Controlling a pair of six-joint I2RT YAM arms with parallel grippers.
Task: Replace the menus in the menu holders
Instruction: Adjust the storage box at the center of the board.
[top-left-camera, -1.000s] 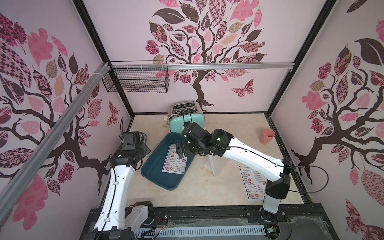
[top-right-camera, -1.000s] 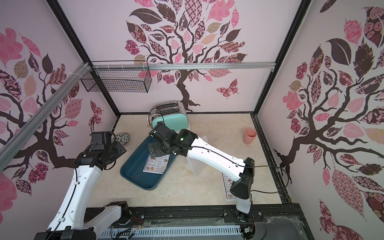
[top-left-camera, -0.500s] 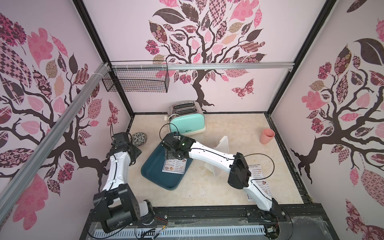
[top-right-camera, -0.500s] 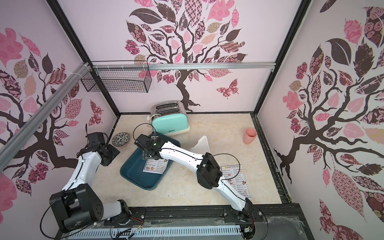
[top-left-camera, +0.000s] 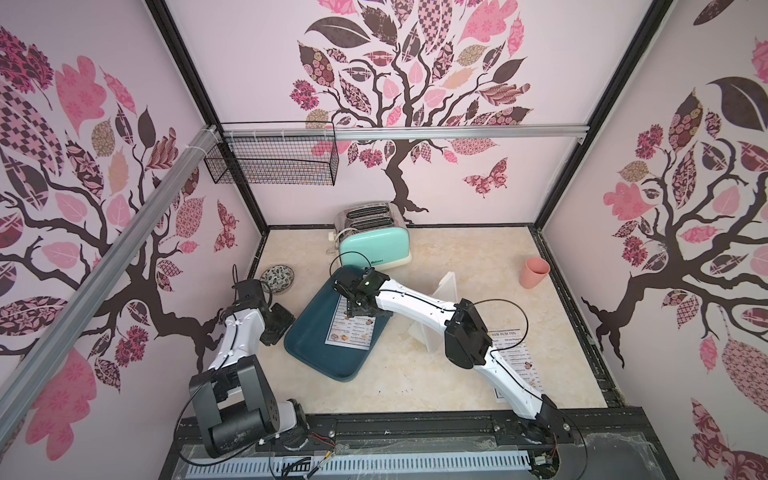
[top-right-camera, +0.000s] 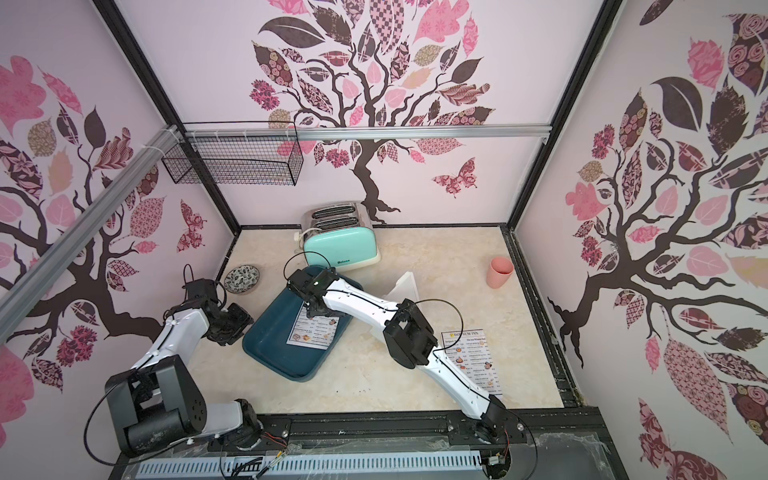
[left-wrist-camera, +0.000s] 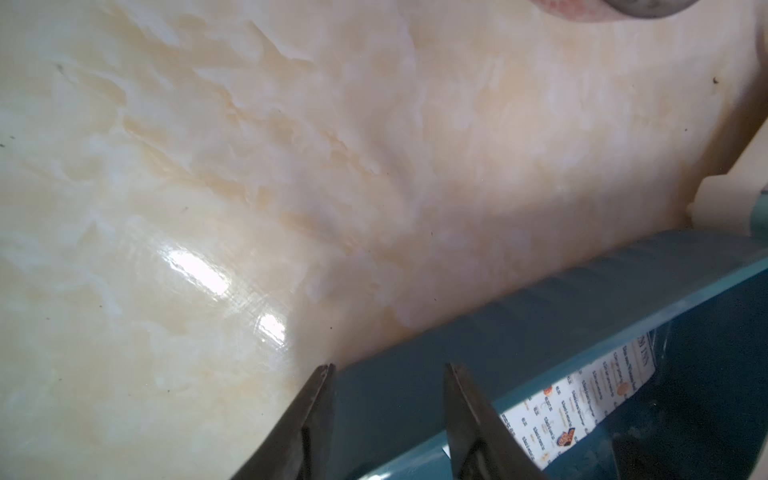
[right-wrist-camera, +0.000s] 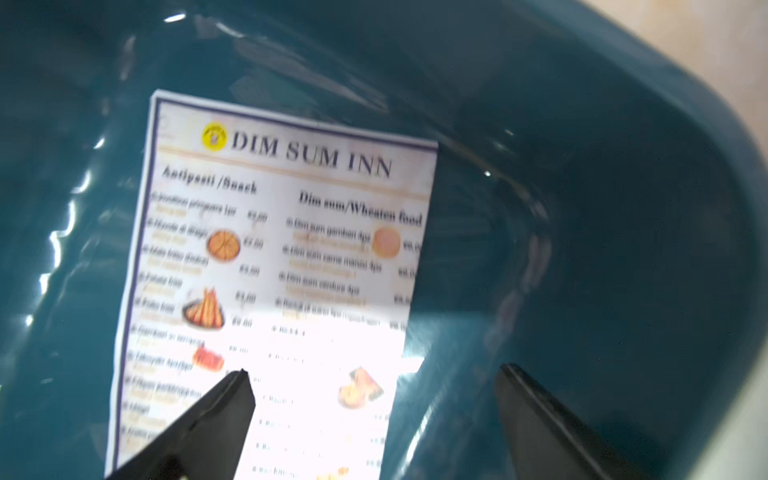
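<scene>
Lying flat in teal tray (right-wrist-camera: 582, 249), black-bordered white menu (right-wrist-camera: 291, 249), food photos

One menu (top-left-camera: 351, 332) lay in the tray (top-left-camera: 318, 357), toward its right side. Behind the tray, just beside its far corner, stood the toaster (top-left-camera: 374, 245). The small dish (top-left-camera: 277, 279) sat behind the tray to the left. To the right of the tray stood the menu holder (top-left-camera: 446, 286). Further right of the tray, the second menu (top-left-camera: 519, 353) lay flat on the table (top-left-camera: 457, 249). The cup (top-left-camera: 536, 272) stood far right of the tray, toward the back.
</scene>
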